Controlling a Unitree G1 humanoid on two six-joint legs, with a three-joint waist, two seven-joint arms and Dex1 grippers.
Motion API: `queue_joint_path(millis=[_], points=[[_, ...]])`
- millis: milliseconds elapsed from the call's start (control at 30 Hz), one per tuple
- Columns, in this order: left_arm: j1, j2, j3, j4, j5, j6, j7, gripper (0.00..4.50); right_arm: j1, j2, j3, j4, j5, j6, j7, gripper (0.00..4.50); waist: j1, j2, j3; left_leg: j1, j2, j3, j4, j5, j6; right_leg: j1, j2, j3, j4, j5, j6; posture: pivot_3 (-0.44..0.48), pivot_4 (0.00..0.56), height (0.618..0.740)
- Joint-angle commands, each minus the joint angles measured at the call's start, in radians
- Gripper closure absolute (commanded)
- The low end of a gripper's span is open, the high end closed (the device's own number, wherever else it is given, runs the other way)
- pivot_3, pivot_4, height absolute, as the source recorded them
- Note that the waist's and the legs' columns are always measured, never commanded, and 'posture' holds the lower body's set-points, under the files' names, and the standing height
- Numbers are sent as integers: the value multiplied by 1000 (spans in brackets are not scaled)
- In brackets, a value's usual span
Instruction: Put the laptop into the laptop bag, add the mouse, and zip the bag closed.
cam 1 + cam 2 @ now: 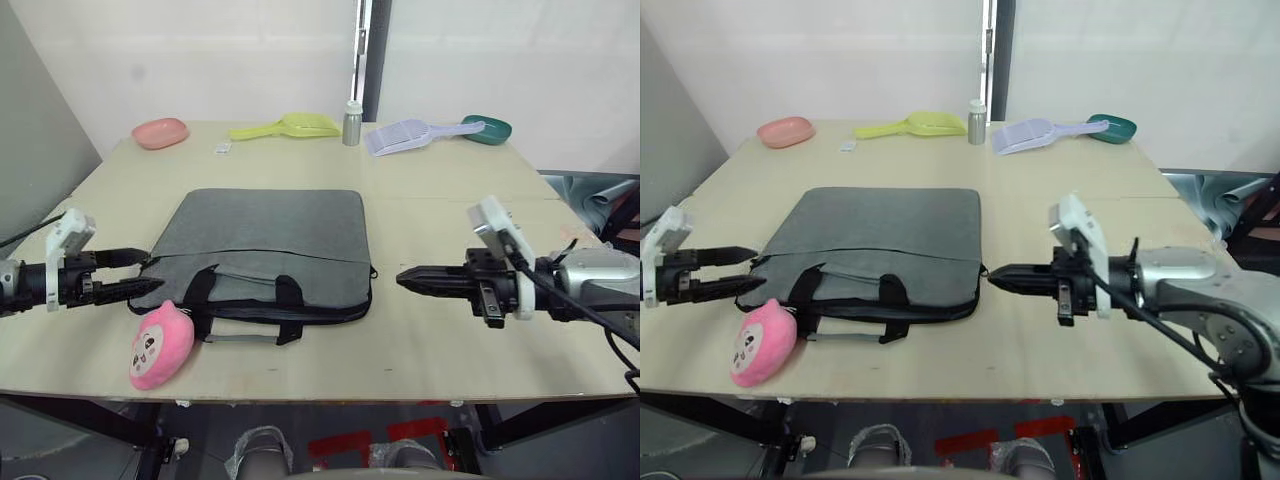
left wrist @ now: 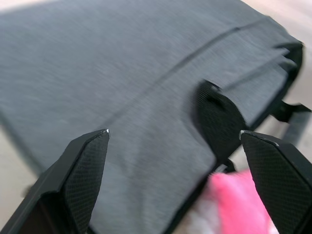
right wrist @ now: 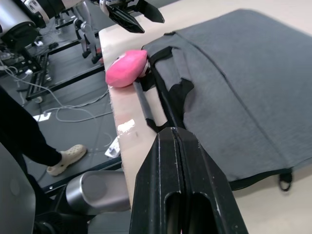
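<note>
Between both tools lies the laptop bag.

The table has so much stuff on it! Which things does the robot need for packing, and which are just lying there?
Needed: grey laptop bag.

Just lying there: pink plush toy, pink dish, yellow scoop, metal bottle, lilac scoop, green dish.

Pale wooden table, grey laptop bag flat mid-table, pink plush toy touching its front corner
</note>
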Motion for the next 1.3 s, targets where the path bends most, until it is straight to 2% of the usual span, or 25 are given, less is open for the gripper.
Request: queue_joint_path(millis=[33, 167, 300, 433, 600, 867, 967, 1100, 1300], points=[[-16, -2, 1, -27, -8, 22, -8, 17, -35, 9, 7, -26, 50, -18, -23, 4500, 0, 0, 0, 0, 0, 0, 0, 0, 0, 0, 0, 0, 0, 0, 0, 0, 150, 740], [-56, -20, -22, -3, 10, 12, 10, 17, -97, 28, 87, 5, 16, -19, -42, 4500, -1, 0, 0, 1, 0, 0, 0, 0, 0, 0, 0, 0, 1, 0, 0, 0, 150, 740], [-98, -29, -27, 57, 28, 23, 38, 17, -192, 51, 216, 117, -135, -18, -97, 4500, -4, 0, 0, 1, 0, -1, 2, 0, -1, 0, 0, 0, 4, 0, 0, 0, 150, 740], [-114, -14, -9, 107, 23, 89, 59, 17, -247, 83, 258, 207, -198, -17, -103, 4500, -5, 0, 0, 0, 0, -1, 3, 1, -1, -1, 0, 0, 5, 0, 0, 0, 150, 740], [-86, 6, 20, 175, 65, 22, 113, 17, -269, 106, 330, 285, -299, -52, -65, 4500, -3, 0, 0, -1, 0, -2, 3, 0, -2, -1, 0, -1, 4, 0, 0, 0, 150, 740], [23, 14, 88, 109, 22, 108, 114, 17, -298, 166, 354, 425, -375, -72, -8, 4500, -6, 0, 0, -1, 0, -2, 4, 0, -2, 0, 0, -1, 5, 0, 0, 0, 150, 740], [52, 17, 108, 102, 19, 138, 121, 0, -312, 191, 314, 481, -351, -40, 3, 3667, -6, 0, 0, -1, 0, -3, 4, 0, -2, 0, 0, -1, 6, 0, 0, 0, 150, 740], [67, 14, 122, 97, 14, 166, 133, 0, -327, 194, 321, 543, -347, 14, 29, 2288, -4, 0, 0, -1, 0, -3, 5, 0, -2, 0, 0, -1, 6, 0, 0, 0, 150, 740], [7, -11, 84, 144, 34, 193, 162, 0, -380, 247, 334, 725, -403, 56, 20, 217, -4, 0, 0, -1, 0, -3, 5, 0, -2, 0, 0, -1, 7, 0, 0, 0, 150, 740]])
